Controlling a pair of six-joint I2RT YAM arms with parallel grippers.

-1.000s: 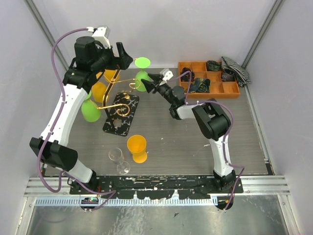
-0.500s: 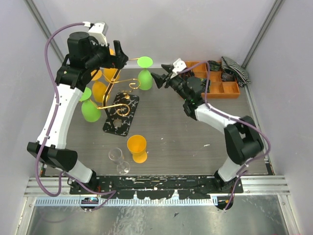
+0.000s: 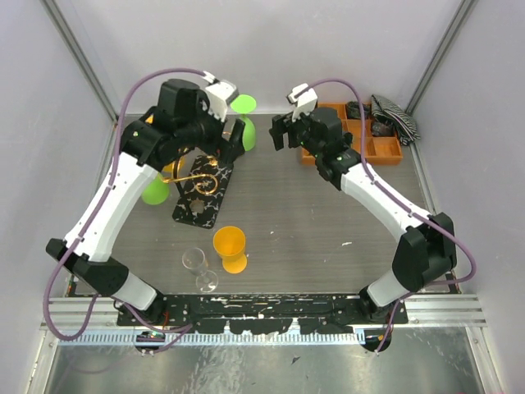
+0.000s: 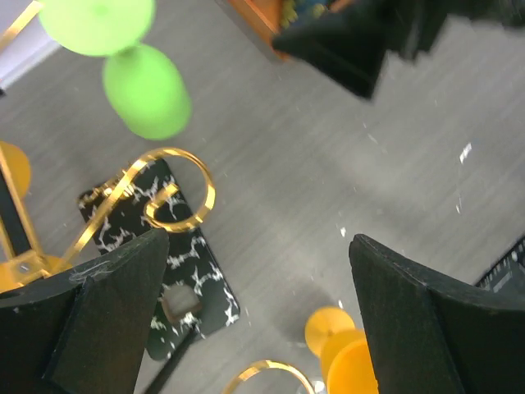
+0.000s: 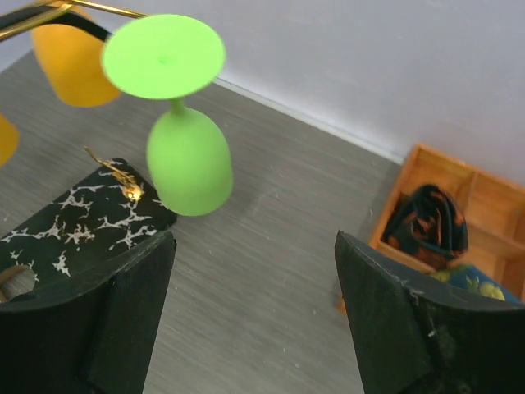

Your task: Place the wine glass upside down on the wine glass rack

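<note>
One green wine glass point(image 5: 188, 168) hangs upside down from a gold arm of the wine glass rack point(image 5: 74, 215), foot up and bowl down. That job looks done. The right end effector point(image 5: 254, 263) is wide and holds nothing, near the glass. The left end effector point(image 4: 254, 271) is wide and empty too, above the rack. An orange glass point(image 3: 230, 246) and a clear glass point(image 3: 199, 269) sit on the desk point(image 3: 328, 213), so more may be left.

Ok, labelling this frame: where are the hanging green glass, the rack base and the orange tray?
hanging green glass point(image 5: 189, 168), right wrist view, bowl.
rack base point(image 4: 201, 264), left wrist view, marbled top.
orange tray point(image 5: 492, 207), right wrist view, bare compartment.
</note>
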